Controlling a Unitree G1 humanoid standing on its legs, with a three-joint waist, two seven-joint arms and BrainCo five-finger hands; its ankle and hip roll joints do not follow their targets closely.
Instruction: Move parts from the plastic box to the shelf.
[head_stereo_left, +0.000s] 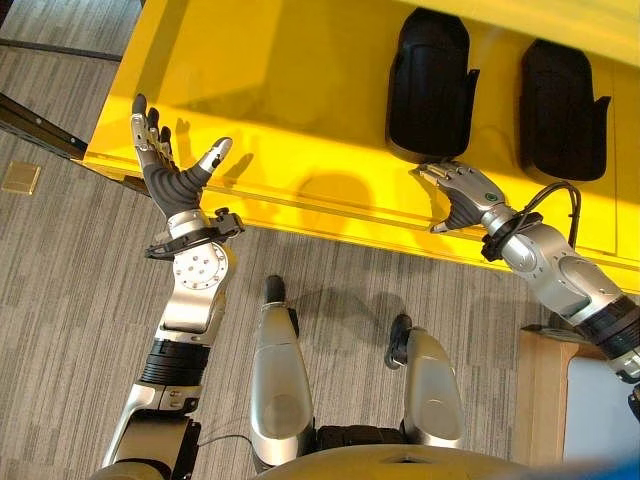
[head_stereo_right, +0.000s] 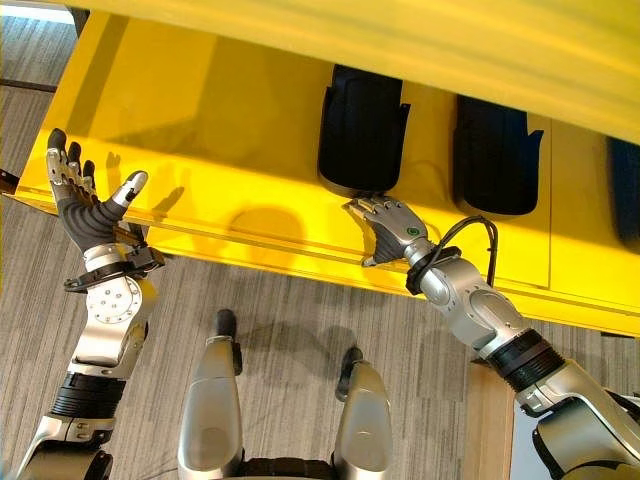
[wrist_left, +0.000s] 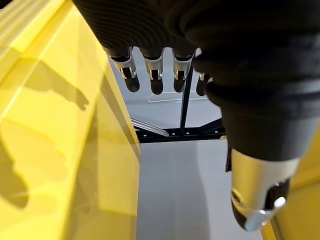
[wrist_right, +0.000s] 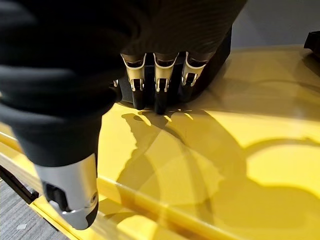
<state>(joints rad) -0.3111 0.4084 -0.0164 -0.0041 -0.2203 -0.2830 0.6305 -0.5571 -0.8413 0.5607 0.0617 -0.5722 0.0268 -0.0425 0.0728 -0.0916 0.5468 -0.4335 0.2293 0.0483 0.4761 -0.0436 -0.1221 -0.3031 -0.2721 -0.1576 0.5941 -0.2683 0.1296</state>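
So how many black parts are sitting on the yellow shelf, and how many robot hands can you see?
Black parts on the yellow shelf: 3, namely the first part, the second part and a third part cut off at the view's edge.
Robot hands: 2, the left hand and the right hand.
Total: 5

No readable text, label, number or sign anywhere: none on the yellow shelf, none on the black parts resting there, none on the hands. A small round green mark on the back of the right hand, too small to read.
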